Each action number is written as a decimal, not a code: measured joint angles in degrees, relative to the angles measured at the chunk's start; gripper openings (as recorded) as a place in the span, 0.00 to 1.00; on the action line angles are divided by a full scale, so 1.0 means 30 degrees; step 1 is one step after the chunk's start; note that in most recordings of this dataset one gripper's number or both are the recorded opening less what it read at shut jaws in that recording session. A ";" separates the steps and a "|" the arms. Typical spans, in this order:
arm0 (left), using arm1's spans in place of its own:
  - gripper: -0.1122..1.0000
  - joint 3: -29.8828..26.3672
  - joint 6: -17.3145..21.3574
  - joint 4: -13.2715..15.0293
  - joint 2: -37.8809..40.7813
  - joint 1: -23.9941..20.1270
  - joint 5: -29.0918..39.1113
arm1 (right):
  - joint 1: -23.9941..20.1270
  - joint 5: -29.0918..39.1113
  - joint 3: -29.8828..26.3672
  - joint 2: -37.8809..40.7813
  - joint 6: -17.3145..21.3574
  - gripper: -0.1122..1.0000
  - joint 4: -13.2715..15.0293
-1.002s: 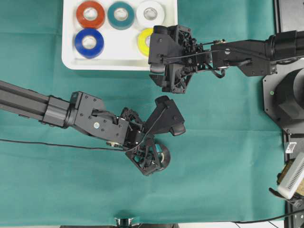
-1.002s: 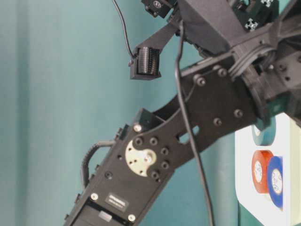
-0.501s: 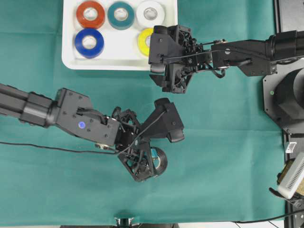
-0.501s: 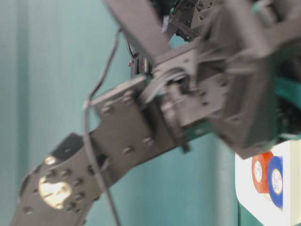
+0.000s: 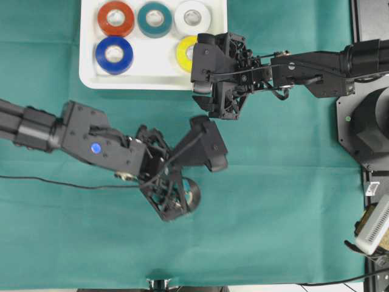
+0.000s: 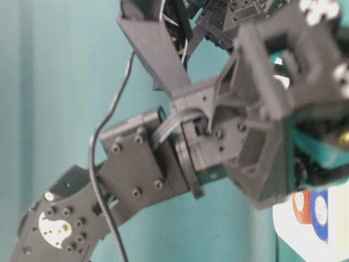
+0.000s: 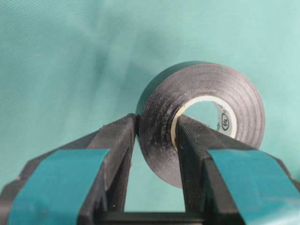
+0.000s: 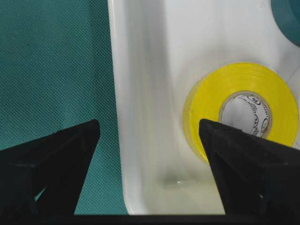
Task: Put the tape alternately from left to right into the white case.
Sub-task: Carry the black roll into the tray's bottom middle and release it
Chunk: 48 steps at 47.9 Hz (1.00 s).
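Blur and black arm links fill the table-level view, hiding all but a corner of the white case [image 5: 152, 70], while the left gripper [image 7: 154, 136] pinches the black tape roll [image 7: 201, 117] through its wall and the right gripper [image 8: 150, 131] hangs spread over the case's rim beside the yellow roll [image 8: 243, 110], with green cloth [image 5: 292, 201] bare around.

Matte black arms with screwed plates, thin black cables, and teal pads on the jaws.
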<state>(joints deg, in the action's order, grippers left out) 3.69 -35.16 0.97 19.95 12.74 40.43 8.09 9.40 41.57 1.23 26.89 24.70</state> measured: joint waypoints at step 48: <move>0.33 0.6094 0.2080 -0.0117 -0.4189 -0.5859 -0.3369 | 0.0029 0.0000 0.0176 0.0000 0.0088 0.81 0.0000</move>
<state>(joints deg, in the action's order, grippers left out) 21.97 -28.92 0.62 7.38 -4.83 30.32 8.17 9.40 42.10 1.23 27.16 24.70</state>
